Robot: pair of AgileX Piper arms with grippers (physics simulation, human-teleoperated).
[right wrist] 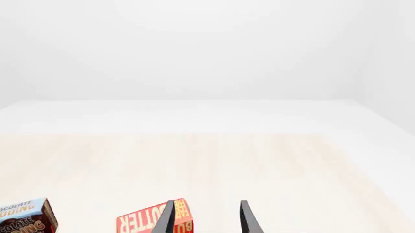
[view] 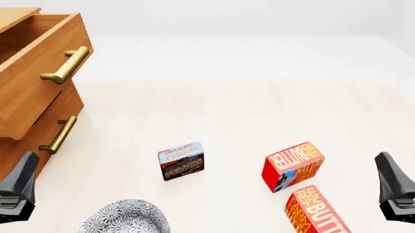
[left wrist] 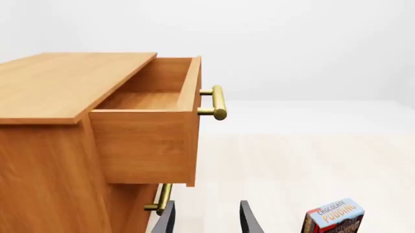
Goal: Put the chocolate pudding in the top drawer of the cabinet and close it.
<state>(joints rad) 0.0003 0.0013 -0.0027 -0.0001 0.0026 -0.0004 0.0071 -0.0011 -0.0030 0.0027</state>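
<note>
The chocolate pudding point(view: 181, 161), a small box with a light blue top and dark brown bottom, stands on the table near the middle. It also shows in both wrist views, pudding point(left wrist: 334, 217) and pudding point(right wrist: 25, 218). The orange-brown cabinet point(view: 14, 14) is at the far left, its top drawer point(view: 32, 92) pulled out, empty inside point(left wrist: 143, 99). My left gripper point(view: 23, 182) hangs low at the front left, below the cabinet; in its wrist view the left gripper point(left wrist: 206, 208) is open and empty. My right gripper point(view: 389, 179) is at the front right, open and empty point(right wrist: 206, 206).
Two red butter boxes point(view: 293, 166) point(view: 318, 211) lie right of the pudding, near the right gripper. A grey patterned bowl point(view: 126, 217) sits at the front edge, left of centre. The lower drawer's brass handle point(view: 58, 135) juts out beside the left gripper.
</note>
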